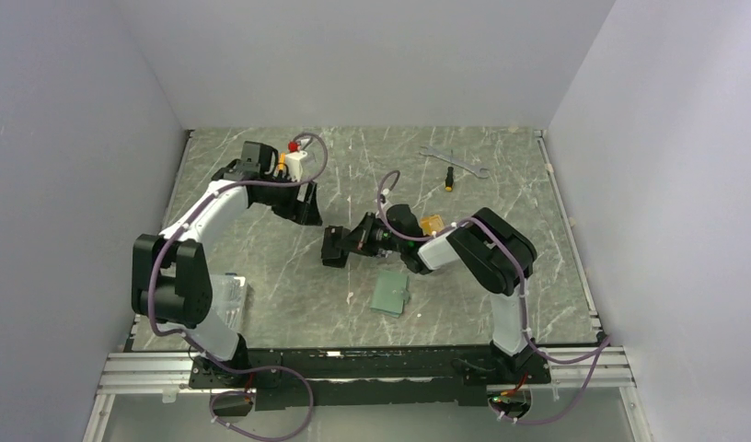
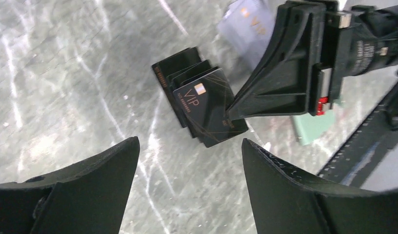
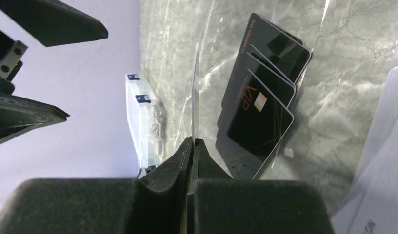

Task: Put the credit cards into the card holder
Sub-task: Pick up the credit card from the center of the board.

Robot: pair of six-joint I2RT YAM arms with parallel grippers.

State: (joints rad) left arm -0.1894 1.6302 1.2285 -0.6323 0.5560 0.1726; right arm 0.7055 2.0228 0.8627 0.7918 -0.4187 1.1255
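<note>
1. The black cards (image 2: 202, 105) lie in a fanned pile on the table (image 2: 65, 73). They are glossy with thin gold lines, and the top one shows "VIP" in gold beside a small chip.
2. One black card (image 2: 246, 22) is off the pile, held in the right claw (image 3: 192, 141), whose fingers are pressed together on it. From the right wrist view it shows edge-on as a thin line rising from the fingertips.
3. The card holder (image 1: 390, 291) is a flat sage-green piece on the table, on the near side of the right claw and apart from the pile. Whether it lies folded shut or open, I cannot tell.
4. The left claw (image 2: 189, 144) hangs over the table with its fingers spread wide and nothing between them. The black pile sits just beyond its fingertips.
5. In the left wrist view the right claw's tip stands close against the pile's right edge, while the pile's left side faces bare table. Both claws are near each other at mid table.
6. A clear box (image 1: 229, 299) rests near the left arm's base. A wrench (image 1: 438, 153) and a screwdriver (image 1: 450, 180) lie at the far right, well apart from the cards.
7. The table is grey-green, marble-patterned with white veins. Plain pale walls (image 1: 372, 55) close it in on three sides.
</note>
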